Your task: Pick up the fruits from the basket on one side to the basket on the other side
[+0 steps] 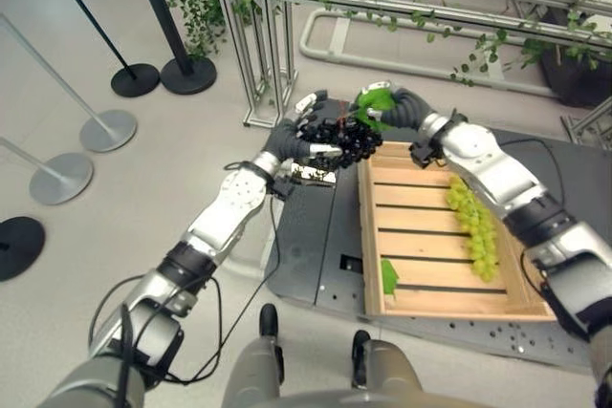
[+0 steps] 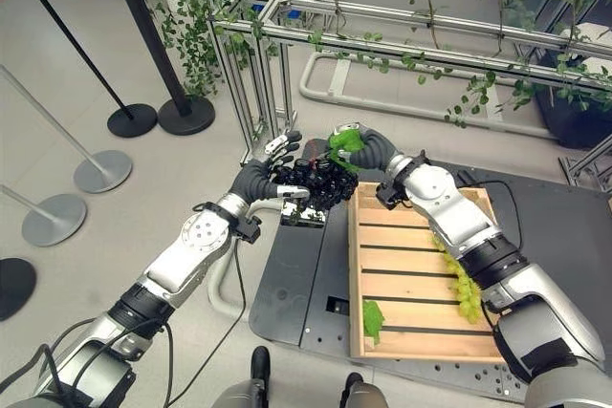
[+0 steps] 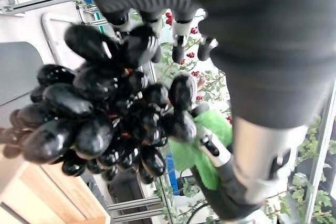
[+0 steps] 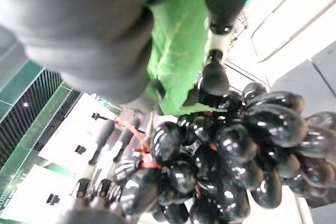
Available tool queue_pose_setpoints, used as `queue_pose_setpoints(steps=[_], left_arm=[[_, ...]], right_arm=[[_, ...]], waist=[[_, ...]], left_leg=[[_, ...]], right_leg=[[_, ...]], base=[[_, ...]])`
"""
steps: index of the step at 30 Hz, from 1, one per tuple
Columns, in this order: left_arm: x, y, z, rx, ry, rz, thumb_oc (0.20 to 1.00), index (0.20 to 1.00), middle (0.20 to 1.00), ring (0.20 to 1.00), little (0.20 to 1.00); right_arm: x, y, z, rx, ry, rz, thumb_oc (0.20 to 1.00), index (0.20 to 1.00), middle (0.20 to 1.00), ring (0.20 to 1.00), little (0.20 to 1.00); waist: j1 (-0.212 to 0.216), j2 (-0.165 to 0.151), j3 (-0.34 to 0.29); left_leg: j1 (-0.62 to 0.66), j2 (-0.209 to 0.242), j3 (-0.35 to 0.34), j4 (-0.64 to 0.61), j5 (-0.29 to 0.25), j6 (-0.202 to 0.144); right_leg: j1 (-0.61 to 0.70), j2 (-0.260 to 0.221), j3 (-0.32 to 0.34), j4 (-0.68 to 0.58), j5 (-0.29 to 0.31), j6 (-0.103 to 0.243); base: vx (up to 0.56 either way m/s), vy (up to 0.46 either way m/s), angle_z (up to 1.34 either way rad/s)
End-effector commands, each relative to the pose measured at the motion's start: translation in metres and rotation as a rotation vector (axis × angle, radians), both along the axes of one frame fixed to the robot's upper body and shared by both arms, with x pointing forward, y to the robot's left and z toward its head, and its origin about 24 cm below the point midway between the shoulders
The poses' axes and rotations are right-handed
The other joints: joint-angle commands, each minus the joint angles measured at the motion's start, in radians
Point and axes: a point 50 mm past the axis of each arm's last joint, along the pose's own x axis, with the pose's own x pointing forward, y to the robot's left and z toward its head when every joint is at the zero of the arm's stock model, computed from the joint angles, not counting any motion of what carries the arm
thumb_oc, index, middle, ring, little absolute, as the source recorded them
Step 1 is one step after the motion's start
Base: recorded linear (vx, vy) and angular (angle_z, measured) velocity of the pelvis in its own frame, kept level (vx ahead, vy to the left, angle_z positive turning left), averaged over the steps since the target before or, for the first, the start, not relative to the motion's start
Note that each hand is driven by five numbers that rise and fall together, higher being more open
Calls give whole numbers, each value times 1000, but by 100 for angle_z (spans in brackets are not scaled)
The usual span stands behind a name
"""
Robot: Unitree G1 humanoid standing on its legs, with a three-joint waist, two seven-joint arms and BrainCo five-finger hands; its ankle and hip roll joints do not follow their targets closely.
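Both hands meet in the air just beyond the far left corner of the wooden crate (image 1: 421, 305), with a bunch of black grapes (image 2: 320, 184) hanging between them. The right hand (image 1: 394, 104) has its fingers (image 4: 216, 74) curled round the green leaf (image 4: 178, 45) at the top of the bunch, pinching it so the dark grapes dangle below. The left hand (image 2: 260, 177) comes in from the other side, and its fingers (image 3: 149, 45) are spread open beside the bunch.

The bunch hangs over the edge of the dark platform (image 1: 306, 246), beside the crate's rim and not inside it. Within the crate a bunch of green grapes (image 1: 475, 222) lies along the right wall, partly under the right forearm, and a loose green leaf piece (image 2: 372, 318) sits near the front left corner. Behind stands a metal frame (image 2: 268, 54) wound with vines, and to the left round-based stanchions (image 1: 107, 129) stand on the floor.
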Motion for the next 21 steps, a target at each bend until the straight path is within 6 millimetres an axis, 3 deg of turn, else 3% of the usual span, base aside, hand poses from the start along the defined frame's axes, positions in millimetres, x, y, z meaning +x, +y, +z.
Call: queue_pose_setpoints(steps=[1,21], left_arm=[[3,-14,16,0,-78,-21,1000,1000,1000,1000,1000],[8,-19,-1,31,-26,25,1000,1000,1000,1000,1000]], right_arm=[[-5,5,34,103,-170,5,200,200,200,200,200],[-17,32,35,150,-220,94,200,200,200,200,200]], waist=[[-8,-11,-52],[-12,-11,-54]], left_leg=[[-15,9,-54,154,-219,-6],[-12,10,-55,155,-223,-3]], right_leg=[[21,-38,27,-140,79,60],[23,-38,29,-139,77,59]], base=[[0,0,0],[0,0,0]])
